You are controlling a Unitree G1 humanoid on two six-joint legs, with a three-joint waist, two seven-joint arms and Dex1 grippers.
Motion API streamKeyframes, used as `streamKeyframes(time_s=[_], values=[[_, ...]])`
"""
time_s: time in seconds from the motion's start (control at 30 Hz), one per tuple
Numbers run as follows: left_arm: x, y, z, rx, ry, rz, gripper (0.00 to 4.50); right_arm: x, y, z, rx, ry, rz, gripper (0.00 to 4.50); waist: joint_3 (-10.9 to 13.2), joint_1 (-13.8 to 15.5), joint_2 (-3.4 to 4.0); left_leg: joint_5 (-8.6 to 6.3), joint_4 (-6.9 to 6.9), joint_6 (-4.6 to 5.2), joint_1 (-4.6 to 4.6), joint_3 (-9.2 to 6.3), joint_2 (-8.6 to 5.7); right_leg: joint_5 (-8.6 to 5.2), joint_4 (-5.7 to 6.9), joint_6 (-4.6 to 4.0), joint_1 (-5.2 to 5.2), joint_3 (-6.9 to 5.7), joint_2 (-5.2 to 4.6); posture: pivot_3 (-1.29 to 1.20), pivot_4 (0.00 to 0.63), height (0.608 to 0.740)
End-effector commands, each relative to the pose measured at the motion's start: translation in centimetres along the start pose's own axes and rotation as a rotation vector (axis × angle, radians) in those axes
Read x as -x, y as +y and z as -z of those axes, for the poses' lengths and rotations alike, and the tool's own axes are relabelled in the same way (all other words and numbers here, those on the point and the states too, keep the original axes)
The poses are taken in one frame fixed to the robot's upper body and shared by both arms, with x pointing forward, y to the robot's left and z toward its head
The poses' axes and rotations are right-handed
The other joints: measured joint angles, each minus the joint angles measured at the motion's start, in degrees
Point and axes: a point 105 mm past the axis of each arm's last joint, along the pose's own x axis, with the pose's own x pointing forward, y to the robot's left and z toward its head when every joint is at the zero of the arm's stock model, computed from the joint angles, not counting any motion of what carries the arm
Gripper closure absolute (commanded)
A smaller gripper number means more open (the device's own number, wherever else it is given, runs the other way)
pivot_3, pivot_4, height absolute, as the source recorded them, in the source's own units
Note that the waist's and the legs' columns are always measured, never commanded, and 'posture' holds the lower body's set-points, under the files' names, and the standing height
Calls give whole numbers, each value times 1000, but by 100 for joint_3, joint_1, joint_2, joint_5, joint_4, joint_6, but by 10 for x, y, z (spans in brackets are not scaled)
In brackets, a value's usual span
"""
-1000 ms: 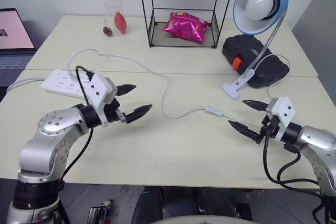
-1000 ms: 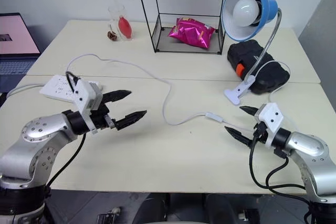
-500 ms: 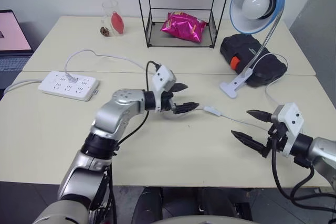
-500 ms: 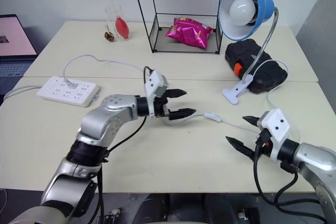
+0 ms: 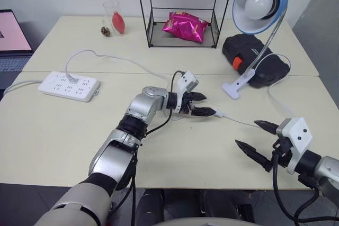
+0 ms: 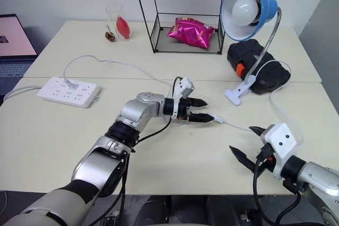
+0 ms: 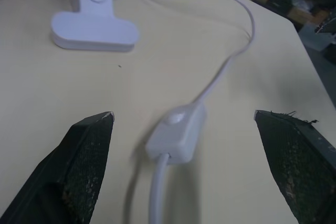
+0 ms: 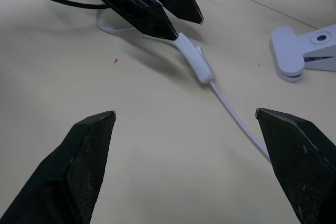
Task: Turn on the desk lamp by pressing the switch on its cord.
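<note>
Cream table (image 5: 63, 136): my left gripper (image 5: 204, 105), fingers apart, flanks the switch (image 7: 176, 132); I should centre, then squeeze its button.

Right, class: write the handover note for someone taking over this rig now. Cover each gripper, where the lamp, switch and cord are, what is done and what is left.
Left gripper: jaws open, at the switch, which lies on the table between its fingers; no press visible yet.
Right gripper: jaws open, holding nothing, near the table's front edge, apart from the switch.
Desk lamp: at the back right, clip base on the table, bulb unlit.
Cord: runs from the switch toward the clip base and, the other way, toward the power strip.
Done: the left gripper is lined up on the switch.
Left: press the switch, check the bulb lights.
</note>
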Motion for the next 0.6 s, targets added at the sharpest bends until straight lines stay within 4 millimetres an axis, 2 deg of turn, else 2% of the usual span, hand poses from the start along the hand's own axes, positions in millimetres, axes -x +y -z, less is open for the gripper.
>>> streamKeyframes(time_s=[0.03,0.27,0.6], values=[[1,1,-5,5,17,15,27,4,3,-12,47,-41,13,0,0,3,0,0,0,0,0,0,0,0,1,0,0,0,0,0,150,740],[3,5,3,45,40,10,27,4,6,-11,41,-46,12,0,0,12,0,0,3,0,-1,0,-1,-1,-1,2,1,1,-1,0,150,740],[-8,2,0,106,10,27,27,2,7,-10,39,-43,6,0,0,13,0,0,4,0,-2,-1,-1,-1,1,2,1,0,-1,0,150,740]])
